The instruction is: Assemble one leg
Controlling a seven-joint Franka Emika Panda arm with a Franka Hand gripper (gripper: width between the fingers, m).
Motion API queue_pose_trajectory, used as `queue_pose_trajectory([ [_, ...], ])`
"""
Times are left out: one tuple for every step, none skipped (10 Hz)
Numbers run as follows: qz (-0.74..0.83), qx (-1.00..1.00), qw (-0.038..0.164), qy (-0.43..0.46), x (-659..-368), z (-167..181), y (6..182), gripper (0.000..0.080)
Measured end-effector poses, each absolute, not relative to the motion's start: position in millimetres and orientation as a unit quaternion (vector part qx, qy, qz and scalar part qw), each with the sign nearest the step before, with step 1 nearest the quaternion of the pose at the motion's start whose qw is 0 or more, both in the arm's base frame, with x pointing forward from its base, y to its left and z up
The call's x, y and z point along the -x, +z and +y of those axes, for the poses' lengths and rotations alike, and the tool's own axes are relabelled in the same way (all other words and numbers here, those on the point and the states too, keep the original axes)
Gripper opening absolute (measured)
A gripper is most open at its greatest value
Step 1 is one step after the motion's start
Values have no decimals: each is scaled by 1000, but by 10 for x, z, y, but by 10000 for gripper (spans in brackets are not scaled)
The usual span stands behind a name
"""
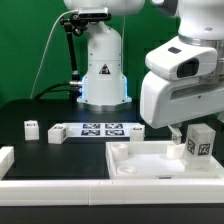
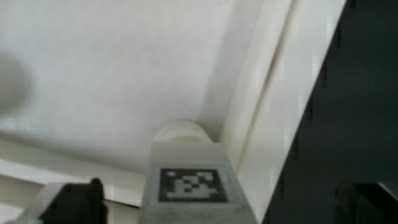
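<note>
a: well, starting at the exterior view's left: a small tagged block (image 1: 31, 127) and a second block (image 1: 57, 132) lie on the table (image 1: 12, 138), well apart from the arm. any danger there?
b: none, i'd judge. the marker board (image 1: 100, 129) just beside them is out of the way too. the trouble sits further right, at the white tray-like piece (image 1: 150, 168).
a: where the leg (image 1: 198, 141) stands?
b: yes, at the tray's near corner on the exterior view's right, upright or nearly so. the gripper (image 2: 226, 199) straddles it with the jaws wide. the wrist view shows a gap on each side, so nothing holds it.
a: so it may topple?
b: likely, if it isn't seated, and i can't tell whether it is. if the gripper closes off-centre, one finger (image 2: 80, 200) would reach the leg first and tip it over the rim, or drag the tray along.
</note>
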State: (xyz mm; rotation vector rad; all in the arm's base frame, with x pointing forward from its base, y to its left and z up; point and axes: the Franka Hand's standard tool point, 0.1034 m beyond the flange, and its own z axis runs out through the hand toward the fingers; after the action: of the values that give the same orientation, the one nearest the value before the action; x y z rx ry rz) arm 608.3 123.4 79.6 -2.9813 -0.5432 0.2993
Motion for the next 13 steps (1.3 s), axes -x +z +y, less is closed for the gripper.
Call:
queue_pose_trajectory([
  [-178,978,48,98,-6085,1235,795,649],
  [-178,978,48,98,-6085,1235,794,547],
  [-178,978,48,98,-6085,1235,794,411],
  [-178,978,47,98,-6087,1219,792,411],
  [-177,978,45,98,-6089,1183,785,299],
  [-177,978,45,98,-6088,1181,784,298],
  [-166,980,45,98,-6087,1176,779,297],
  [-159,982,46,95,-6087,1157,767,297],
  [-132,986,48,86,-6082,1154,765,297],
  [-71,993,49,81,-6077,1162,760,294],
  [-14,996,48,72,-6085,1168,758,294],
  [40,996,46,67,-6081,1178,758,294],
  [99,992,45,64,-6084,1186,756,294],
])
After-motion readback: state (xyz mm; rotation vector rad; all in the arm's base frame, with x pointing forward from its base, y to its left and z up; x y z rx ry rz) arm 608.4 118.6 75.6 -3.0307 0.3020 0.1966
